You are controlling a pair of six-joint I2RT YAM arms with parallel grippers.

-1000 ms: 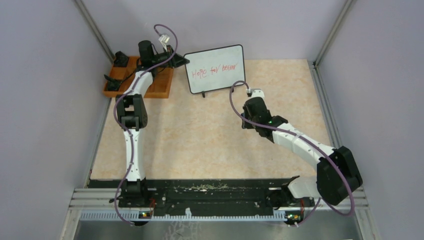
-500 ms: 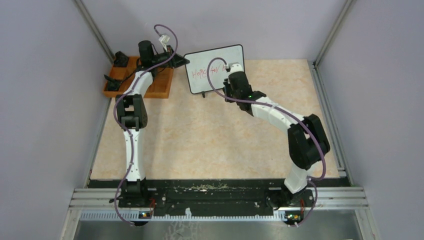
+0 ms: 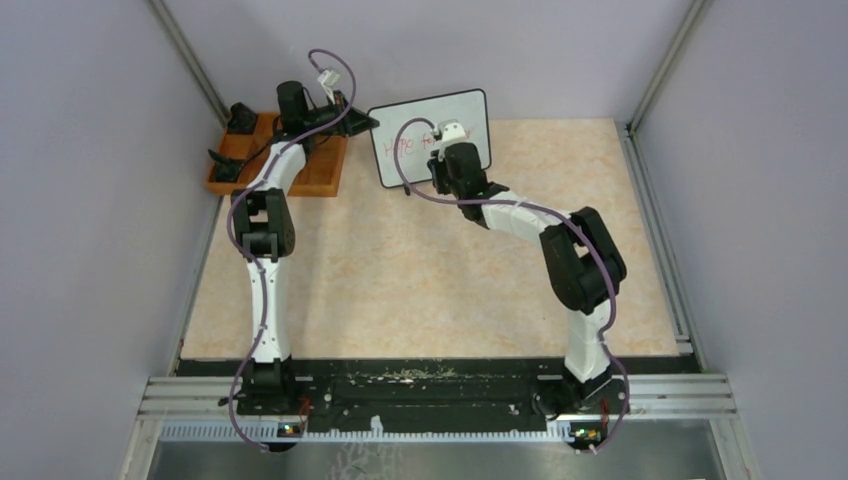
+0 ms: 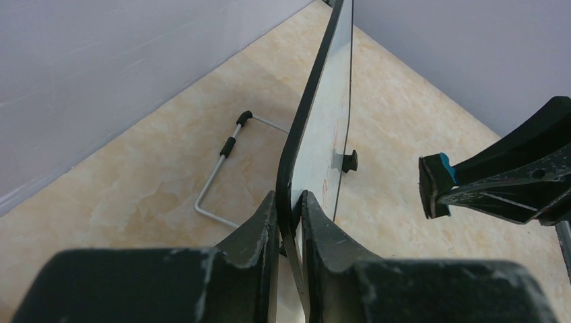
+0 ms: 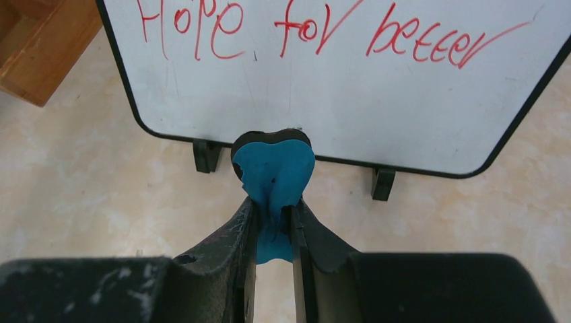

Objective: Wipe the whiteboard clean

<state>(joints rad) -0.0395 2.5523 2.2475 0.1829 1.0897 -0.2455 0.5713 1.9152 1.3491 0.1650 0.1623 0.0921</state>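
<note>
The whiteboard looks smooth and glossy, the eraser matt.

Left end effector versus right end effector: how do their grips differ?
The left end effector clamps the side edge of the whiteboard; the right end effector clamps a blue eraser. The left touches the board; the right's eraser hangs in front of its written face, apart. Both are shut.

Left arm stretched far forward, left tool clamped closed, right arm elbow-bent reaching forward-left, right tool pinched closed
</note>
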